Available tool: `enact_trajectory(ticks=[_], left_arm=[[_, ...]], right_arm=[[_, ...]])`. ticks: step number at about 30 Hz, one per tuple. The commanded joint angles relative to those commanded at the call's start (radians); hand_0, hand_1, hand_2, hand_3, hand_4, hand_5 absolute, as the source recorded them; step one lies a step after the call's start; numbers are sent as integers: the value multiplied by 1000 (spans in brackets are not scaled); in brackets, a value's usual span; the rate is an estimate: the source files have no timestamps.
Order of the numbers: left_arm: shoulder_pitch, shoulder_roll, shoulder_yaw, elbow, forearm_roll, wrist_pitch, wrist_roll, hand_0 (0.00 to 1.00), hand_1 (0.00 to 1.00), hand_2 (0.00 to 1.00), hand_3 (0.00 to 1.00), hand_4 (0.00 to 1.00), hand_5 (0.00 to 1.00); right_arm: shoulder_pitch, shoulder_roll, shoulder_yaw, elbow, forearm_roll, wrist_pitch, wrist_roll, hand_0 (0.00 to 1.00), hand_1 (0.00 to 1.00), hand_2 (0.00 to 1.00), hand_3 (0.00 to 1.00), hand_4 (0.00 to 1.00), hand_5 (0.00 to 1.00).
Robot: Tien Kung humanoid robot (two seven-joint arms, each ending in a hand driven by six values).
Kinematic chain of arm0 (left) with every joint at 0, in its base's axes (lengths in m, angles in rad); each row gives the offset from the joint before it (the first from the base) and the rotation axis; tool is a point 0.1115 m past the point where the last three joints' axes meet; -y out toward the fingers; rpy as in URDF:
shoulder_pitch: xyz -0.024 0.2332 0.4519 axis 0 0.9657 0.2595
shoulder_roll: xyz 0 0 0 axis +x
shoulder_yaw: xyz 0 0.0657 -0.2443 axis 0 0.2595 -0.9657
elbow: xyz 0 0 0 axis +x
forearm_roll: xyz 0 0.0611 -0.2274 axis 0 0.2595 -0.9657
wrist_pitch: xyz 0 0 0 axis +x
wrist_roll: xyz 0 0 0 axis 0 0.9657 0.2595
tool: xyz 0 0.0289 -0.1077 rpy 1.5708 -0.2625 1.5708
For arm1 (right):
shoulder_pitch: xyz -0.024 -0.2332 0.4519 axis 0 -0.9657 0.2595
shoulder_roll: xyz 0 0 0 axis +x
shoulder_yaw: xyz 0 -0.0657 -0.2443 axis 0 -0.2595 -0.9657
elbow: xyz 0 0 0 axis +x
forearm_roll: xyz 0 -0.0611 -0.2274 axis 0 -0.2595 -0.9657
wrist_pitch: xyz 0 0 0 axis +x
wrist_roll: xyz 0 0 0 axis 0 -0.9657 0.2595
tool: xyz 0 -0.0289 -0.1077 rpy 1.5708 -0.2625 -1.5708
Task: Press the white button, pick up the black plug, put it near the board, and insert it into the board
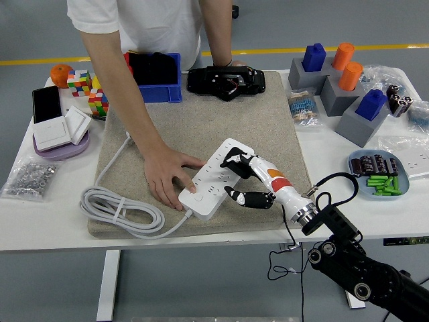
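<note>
Black plug [235,162] gripped by right robot hand [249,180] over white board [216,179], person's hand [167,176] steadying board

The person [144,40] behind the power strip [216,178] is cut off above the chest by the top edge. One of their hands [167,178] lies on the strip's near-left end; the other, behind the black device [224,80] far beyond the strip, is mostly hidden. The right hand [249,180] covers the strip's right edge, and the black plug [236,163] in its fingers hides whether its prongs have entered a socket. The robot's arm [365,272], right of the strip, runs off the bottom corner. The strip's button [199,197] is too small to tell its state.
</note>
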Motion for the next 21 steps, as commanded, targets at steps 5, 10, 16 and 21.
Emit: enact_trajectory(ticks=[5,10,16,21], left_arm=[[-2,0,2,0,-2,-1,0,692,666,641,646,560,173],[-3,1,1,0,1,-1,1,691,666,641,646,560,172],[-1,0,-4,0,6,-1,2,693,665,641,646,560,172],[0,-1,-2,0,1,-1,2,691,665,641,646,560,172]], right_arm=[[16,9,-9,-13,4,0,2,876,802,754,665,731,91],[30,17,-16,-24,5,0,4,876,801,753,665,730,91],[39,22,-26,-28,5,1,3,877,801,753,665,730,89],[37,19,-16,-12,3,2,3,876,801,753,665,729,88]])
